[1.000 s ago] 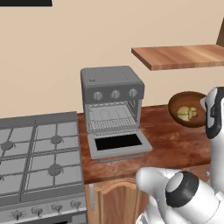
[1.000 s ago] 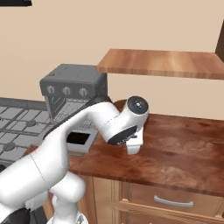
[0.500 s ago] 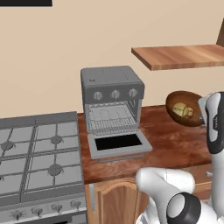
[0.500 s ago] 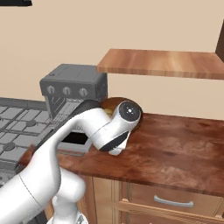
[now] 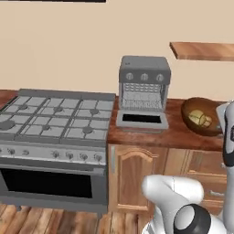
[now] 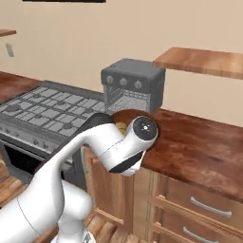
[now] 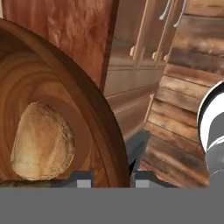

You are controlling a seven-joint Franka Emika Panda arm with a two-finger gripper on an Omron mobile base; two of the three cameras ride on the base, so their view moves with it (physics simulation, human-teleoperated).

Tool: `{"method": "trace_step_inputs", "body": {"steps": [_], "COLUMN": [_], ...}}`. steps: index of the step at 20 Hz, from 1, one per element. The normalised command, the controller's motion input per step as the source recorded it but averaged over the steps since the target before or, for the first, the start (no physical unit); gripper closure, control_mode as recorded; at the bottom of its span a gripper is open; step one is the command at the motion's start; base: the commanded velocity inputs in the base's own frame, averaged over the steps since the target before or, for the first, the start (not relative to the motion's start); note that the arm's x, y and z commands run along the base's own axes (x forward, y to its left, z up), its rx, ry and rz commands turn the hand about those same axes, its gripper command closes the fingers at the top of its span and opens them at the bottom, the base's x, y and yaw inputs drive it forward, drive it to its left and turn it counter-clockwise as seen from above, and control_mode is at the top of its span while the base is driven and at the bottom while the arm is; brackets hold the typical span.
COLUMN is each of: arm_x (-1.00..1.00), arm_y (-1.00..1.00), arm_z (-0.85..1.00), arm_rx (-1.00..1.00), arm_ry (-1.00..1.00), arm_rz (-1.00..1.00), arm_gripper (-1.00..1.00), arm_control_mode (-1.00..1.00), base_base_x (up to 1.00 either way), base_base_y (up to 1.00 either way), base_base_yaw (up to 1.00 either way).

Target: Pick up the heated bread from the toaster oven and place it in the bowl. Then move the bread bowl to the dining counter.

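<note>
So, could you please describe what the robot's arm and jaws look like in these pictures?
The arm is glossy white, built of rounded tubular links. A round joint cap is dark grey with a small pale centre, ringed by a dark band. In the hand view the gripper shows small dark grey finger tips.

up close the bowl (image 7: 94, 109) shows as dark-brown wood with swirling grain and a smooth, softly polished rim, and the heated bread (image 7: 41, 142) inside it looks matt, golden and roughly crusted. the toaster oven (image 5: 144, 89) reads as grey matt metal with a thin wire rack, sitting on a tabletop (image 5: 178, 132) of glossy reddish-brown mottled finish. beside it the gas stove (image 5: 55, 123) has dull grey metal grates, and the wall shelf (image 5: 203, 50) and floor (image 5: 27, 219) are plain wood, the floor in planks.
</note>
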Motion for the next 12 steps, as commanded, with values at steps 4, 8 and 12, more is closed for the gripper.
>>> {"method": "trace_step_inputs", "body": {"steps": [4,8,12], "arm_x": [0.0,0.0,0.0], "arm_y": [0.0,0.0,0.0], "arm_z": [0.0,0.0,0.0], "arm_rx": [0.0,0.0,0.0], "arm_ry": [0.0,0.0,0.0], "arm_rz": [0.0,0.0,0.0], "arm_gripper": [1.0,1.0,1.0], "arm_control_mode": [1.0,1.0,1.0], "base_base_x": [-0.16,0.0,0.0], "base_base_y": [-0.01,0.0,0.12], "base_base_yaw": [1.0,1.0,0.99]}}
